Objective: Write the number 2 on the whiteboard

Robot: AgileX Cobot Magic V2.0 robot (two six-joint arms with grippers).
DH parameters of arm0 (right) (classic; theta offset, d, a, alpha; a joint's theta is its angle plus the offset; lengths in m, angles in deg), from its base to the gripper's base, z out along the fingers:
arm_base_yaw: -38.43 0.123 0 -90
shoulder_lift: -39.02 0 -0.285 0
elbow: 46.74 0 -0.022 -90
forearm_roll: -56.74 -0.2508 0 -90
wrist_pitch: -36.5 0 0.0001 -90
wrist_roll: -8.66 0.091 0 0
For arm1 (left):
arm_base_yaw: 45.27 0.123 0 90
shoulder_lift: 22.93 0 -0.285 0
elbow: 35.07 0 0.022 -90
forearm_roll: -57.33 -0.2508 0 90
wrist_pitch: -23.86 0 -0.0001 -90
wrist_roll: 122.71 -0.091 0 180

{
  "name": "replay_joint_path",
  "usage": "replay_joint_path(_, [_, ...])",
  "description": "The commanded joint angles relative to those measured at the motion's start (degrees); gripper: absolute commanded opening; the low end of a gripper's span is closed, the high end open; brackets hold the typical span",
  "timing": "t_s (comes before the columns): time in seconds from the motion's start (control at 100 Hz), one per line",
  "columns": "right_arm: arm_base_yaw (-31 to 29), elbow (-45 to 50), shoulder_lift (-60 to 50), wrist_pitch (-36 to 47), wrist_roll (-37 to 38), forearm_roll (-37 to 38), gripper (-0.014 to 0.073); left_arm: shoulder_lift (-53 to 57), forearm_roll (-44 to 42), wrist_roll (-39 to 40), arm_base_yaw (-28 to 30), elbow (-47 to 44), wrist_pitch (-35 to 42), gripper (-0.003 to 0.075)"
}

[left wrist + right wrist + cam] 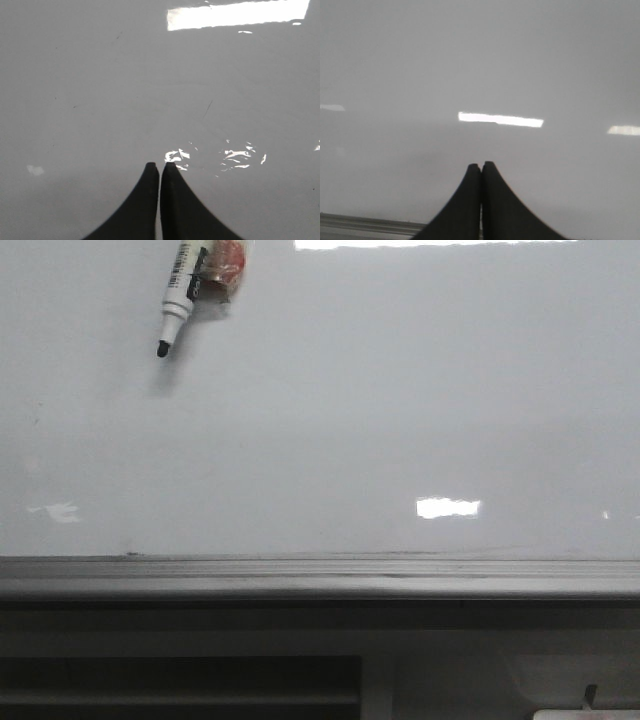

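Observation:
The whiteboard (330, 430) fills the front view, glossy white-grey with bright reflections and a grey ledge (320, 575) along its lower edge. No number 2 shows on it; its surface is bare. A white marker pen (180, 295) with a black tip hangs at the upper left, tip pointing down-left, fixed by an orange-and-clear holder (222, 270). My left gripper (160, 166) is shut and empty, facing the board. My right gripper (481, 165) is shut and empty, facing the board near the ledge (365, 222). Neither gripper shows in the front view.
Below the ledge is a dark frame with a slotted panel (180, 685). A small white object (585, 710) sits at the bottom right corner. Faint smudges mark the board at the lower left (55, 510).

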State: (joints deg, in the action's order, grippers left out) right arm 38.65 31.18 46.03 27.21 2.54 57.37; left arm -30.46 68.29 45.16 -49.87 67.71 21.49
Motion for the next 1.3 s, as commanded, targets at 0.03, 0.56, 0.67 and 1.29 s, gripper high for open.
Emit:
replay_joint_path(0.03, [-0.2,1.5,-0.7,4.8,-0.1,0.5,-0.0068,1.5,0.4,0.5,0.2,-0.8,3.9,-0.002])
replay_joint_path(0.56, [-0.2,1.5,-0.7,10.4,-0.1,-27.1,-0.0068,1.5,28.8,0.5,0.2,-0.8,5.4,-0.002])
replay_joint_path(0.67, [-0.2,1.5,-0.7,10.5,-0.1,-35.7,-0.0068,1.5,37.4,0.5,0.2,-0.7,5.4,-0.002])
replay_joint_path(1.29, [2.5,-23.2,16.6,-16.7,-8.3,-31.9,-0.0048,-13.7,26.2,-5.1,-2.4,25.6,-24.7,-0.002])
